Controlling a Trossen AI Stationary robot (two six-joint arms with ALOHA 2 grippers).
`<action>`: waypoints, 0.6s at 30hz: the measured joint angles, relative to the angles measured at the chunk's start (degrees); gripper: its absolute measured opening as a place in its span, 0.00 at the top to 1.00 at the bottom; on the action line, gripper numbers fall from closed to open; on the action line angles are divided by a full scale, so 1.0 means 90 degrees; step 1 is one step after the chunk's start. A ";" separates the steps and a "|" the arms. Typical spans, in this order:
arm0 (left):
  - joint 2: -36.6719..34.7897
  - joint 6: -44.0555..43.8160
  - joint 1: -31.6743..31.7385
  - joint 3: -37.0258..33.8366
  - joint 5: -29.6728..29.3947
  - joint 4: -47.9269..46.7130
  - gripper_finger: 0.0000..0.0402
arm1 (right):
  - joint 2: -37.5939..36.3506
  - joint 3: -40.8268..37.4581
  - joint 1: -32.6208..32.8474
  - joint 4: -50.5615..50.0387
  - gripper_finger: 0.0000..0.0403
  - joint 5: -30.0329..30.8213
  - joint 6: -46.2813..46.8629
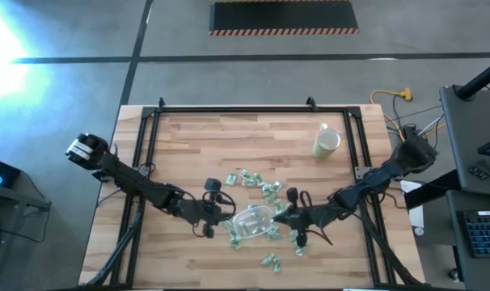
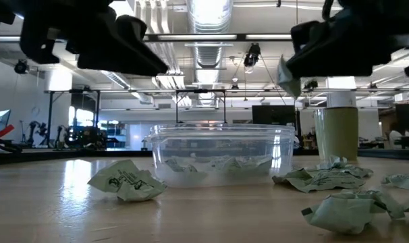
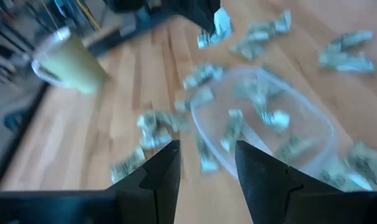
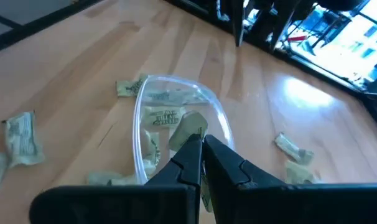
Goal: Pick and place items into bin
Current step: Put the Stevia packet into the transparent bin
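Your right gripper (image 4: 203,144) is pinched on one pale-green item (image 4: 190,129), which sticks out past the fingertips. In the right wrist view the piece hangs above the bin (image 4: 139,134), over its open mouth, clear of the pieces already lying inside. The low view shows the same piece (image 2: 287,77) held up in the air at the right gripper (image 2: 292,74), well above the table (image 2: 49,209) and just past the bin's (image 2: 221,154) right edge as that camera sees it.

Your left gripper (image 3: 206,163) has its fingers spread apart with nothing between them. It sits just beside the bin (image 3: 313,134), on the side away from the right arm, and its wrist view looks across the bin toward the held item (image 3: 221,23) on the far side.

From above, the bin (image 1: 247,217) lies near the front middle of the table (image 1: 188,137), between the left gripper (image 1: 219,212) and the right gripper (image 1: 279,217). Loose items (image 1: 257,184) are scattered just behind the bin, with a few more (image 1: 271,260) in front of it. A mug (image 1: 326,142) stands well apart, toward the back right.
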 joint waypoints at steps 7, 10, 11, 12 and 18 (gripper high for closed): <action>-0.0168 -0.0626 -0.0004 0.0000 -0.0002 -0.0547 0.66 | 0.0705 0.0248 -0.0281 0.0571 0.98 -0.0187 -0.0255; -0.0168 -0.0625 -0.0004 0.0000 0.0000 -0.0558 0.66 | 0.0911 0.0463 -0.0335 0.0571 0.98 -0.0455 -0.0292; -0.0168 -0.0625 -0.0004 0.0000 -0.0002 -0.0556 0.66 | 0.0972 0.0517 -0.0351 0.0558 0.98 -0.0582 -0.0327; -0.0168 -0.0627 -0.0004 0.0000 -0.0002 -0.0564 0.66 | 0.1031 0.0572 -0.0362 0.0540 0.98 -0.0670 -0.0351; -0.0168 -0.0956 -0.0012 0.0000 0.0001 -0.0888 0.66 | 0.1109 0.0753 -0.0386 0.0295 0.98 -0.0686 -0.0372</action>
